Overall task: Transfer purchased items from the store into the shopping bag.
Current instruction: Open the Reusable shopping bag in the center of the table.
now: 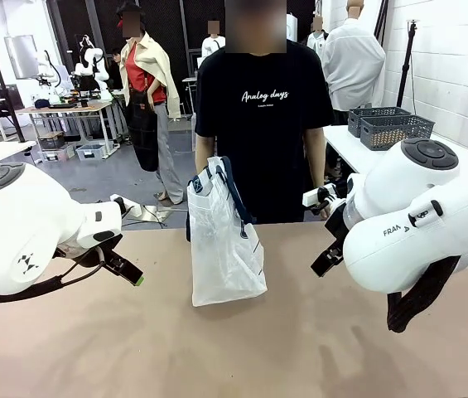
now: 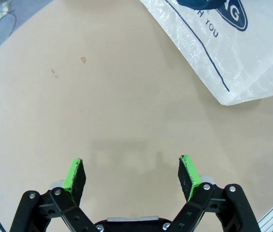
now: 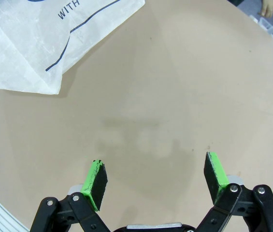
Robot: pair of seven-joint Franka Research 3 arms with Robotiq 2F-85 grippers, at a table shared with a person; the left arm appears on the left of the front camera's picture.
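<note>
The shopping bag (image 1: 225,249) stands upright on the middle of the brown table (image 1: 242,348), translucent white with navy handles. No hand holds it by the handles. In the front view my left gripper (image 1: 127,270) hovers to the bag's left and my right gripper (image 1: 326,259) to its right, both apart from it. In the left wrist view my left gripper (image 2: 132,174) is open over bare table, a corner of the bag (image 2: 242,53) beyond it. My right gripper (image 3: 155,176) is also open and empty, with the bag (image 3: 39,43) at upper left. The purchased items are out of view.
The person in a black T-shirt (image 1: 258,124) stands at the table's far side behind the bag. Two dark grey lattice baskets (image 1: 387,126) sit on a white table at the back right. Bare tabletop lies in front of the bag and under both grippers.
</note>
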